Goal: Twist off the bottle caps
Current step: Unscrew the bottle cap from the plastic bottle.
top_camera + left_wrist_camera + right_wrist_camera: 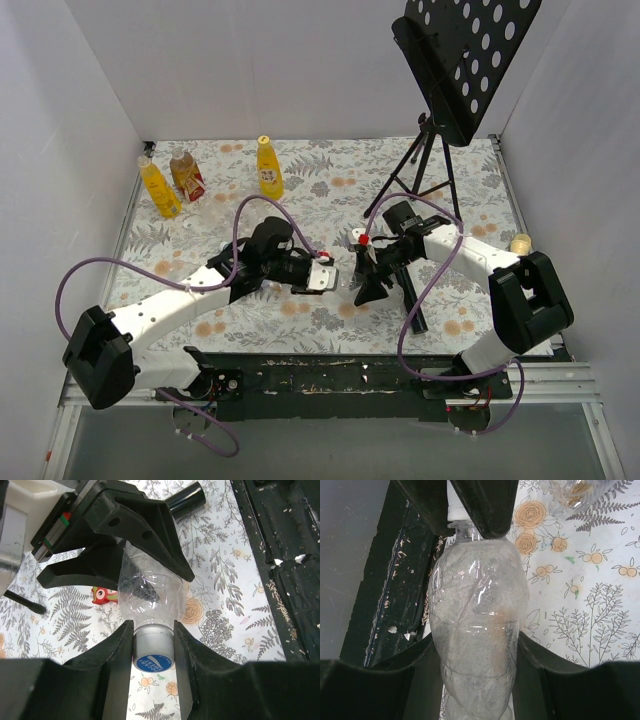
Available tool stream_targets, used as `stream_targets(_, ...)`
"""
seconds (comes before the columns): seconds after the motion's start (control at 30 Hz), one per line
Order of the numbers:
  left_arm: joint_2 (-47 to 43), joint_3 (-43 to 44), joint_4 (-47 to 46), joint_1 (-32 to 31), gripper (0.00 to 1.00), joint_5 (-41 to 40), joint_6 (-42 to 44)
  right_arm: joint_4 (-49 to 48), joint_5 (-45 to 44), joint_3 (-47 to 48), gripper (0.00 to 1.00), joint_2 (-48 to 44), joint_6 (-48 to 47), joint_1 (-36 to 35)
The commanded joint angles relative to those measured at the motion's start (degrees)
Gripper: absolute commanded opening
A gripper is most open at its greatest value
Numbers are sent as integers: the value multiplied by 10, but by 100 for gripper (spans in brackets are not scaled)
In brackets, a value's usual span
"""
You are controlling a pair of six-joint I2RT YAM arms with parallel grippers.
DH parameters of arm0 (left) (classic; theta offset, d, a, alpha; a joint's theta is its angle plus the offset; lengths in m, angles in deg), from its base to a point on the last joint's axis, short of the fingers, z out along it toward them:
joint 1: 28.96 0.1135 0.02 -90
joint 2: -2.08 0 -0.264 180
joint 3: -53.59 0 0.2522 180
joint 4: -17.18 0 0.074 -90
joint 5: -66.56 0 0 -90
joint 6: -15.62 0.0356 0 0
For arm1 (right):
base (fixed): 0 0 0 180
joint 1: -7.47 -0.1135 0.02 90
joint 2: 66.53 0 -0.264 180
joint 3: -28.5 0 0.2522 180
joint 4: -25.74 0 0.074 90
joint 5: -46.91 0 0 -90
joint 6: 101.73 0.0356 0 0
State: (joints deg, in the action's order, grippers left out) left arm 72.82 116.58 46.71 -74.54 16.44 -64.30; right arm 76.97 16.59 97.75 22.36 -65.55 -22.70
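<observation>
Pinching the cap is done by the left end effector, shut tight on it so it can be turned. The clear bottle is clamped around its body by the right end effector, so it cannot spin. It is held sideways over the surface, toward the middle of the near edge. Another clear bottle and a black tube lie close by; the other bottles stand well apart by the far left corner.

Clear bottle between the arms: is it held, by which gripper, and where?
The right gripper grips the clear bottle around its body; the left gripper clamps its cap.
</observation>
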Motion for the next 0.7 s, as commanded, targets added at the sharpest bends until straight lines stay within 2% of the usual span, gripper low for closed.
stream_targets(0.0, -57, -30, -86, -10, 23, 1, -63, -4, 28, 9, 9, -4, 6, -5)
stream_targets(0.03, -73, -40, -110, -11, 48, -17, -123, -2, 28, 10, 9, -4, 5, -5)
stream_targets(0.13, -118, -61, -154, -7, 74, -68, -262, -3, 27, 10, 9, -7, 6, -5)
stream_targets(0.17, -133, -69, -183, -6, 89, -87, -309, -4, 27, 9, 9, -7, 5, -5)
stream_targets(0.2, -148, -75, -193, -6, 98, -110, -357, -2, 28, 11, 9, -7, 5, -5)
stream_targets(0.27, -170, -78, -192, -4, 98, -150, -440, -3, 29, 11, 9, -6, 5, -5)
stream_targets(0.33, -186, -79, -189, -1, 98, -241, -556, -3, 31, 10, 9, -5, 6, -5)
stream_targets(0.43, -176, -47, -112, 6, 98, -342, -744, -5, 32, 10, 9, -5, 7, -5)
stream_targets(0.53, -140, -27, -25, 24, 98, -324, -892, -14, 32, 9, 9, -5, 22, -5)
stream_targets(0.6, -131, -48, -44, 24, 96, -301, -985, -26, 34, 5, 9, -3, 36, -5)
stream_targets(0.67, -127, -65, -79, 24, 88, -284, -1045, -36, 43, 3, 9, -4, 52, -5)
